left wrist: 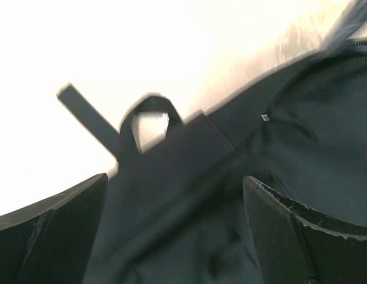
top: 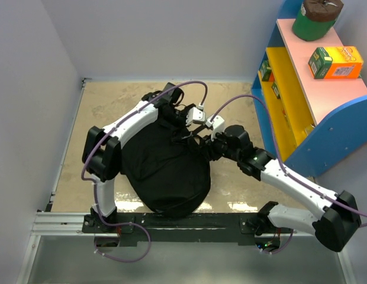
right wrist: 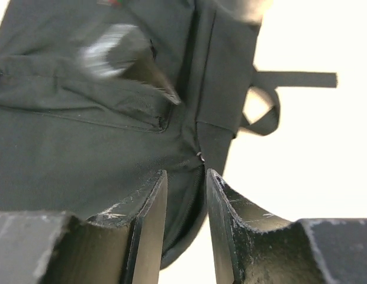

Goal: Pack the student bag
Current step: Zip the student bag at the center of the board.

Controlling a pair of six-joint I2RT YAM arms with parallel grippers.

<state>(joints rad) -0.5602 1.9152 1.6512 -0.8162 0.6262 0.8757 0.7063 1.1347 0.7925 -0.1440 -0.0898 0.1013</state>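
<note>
Tan table [top: 112, 100], pale walls on three sides; blue shelf [top: 293, 94] with yellow and pink boards at right, carrying an orange box [top: 336, 63] and a green tub [top: 315, 19].

Top view:
- Bag [top: 166, 165]: black, soft, lying at mid-table, its rounded end toward the arm bases.
- Left arm [top: 133, 121]: arched over the bag's left half, wrist at the bag's far end.
- Right arm [top: 290, 180]: reaching in from the right, wrist at the bag's upper right edge.
- Both fingertips lost against the black fabric in this view.

Left wrist view:
- Left gripper [left wrist: 176, 179]: fingers spread wide, nothing between them gripped.
- Bag fabric fills the space beyond and below the fingers.
- Carry loop [left wrist: 151, 112] and one flat strap [left wrist: 86, 115] lie on the bright table past it.
- View blurred.

Right wrist view:
- Right gripper [right wrist: 186, 174]: fingers parted by a narrow gap.
- Bag's edge shows in the upper part of that gap, bright table below it; neither finger visibly presses the fabric.
- Bag covers the left and centre of the view; loop and strap stick out at right.
</note>
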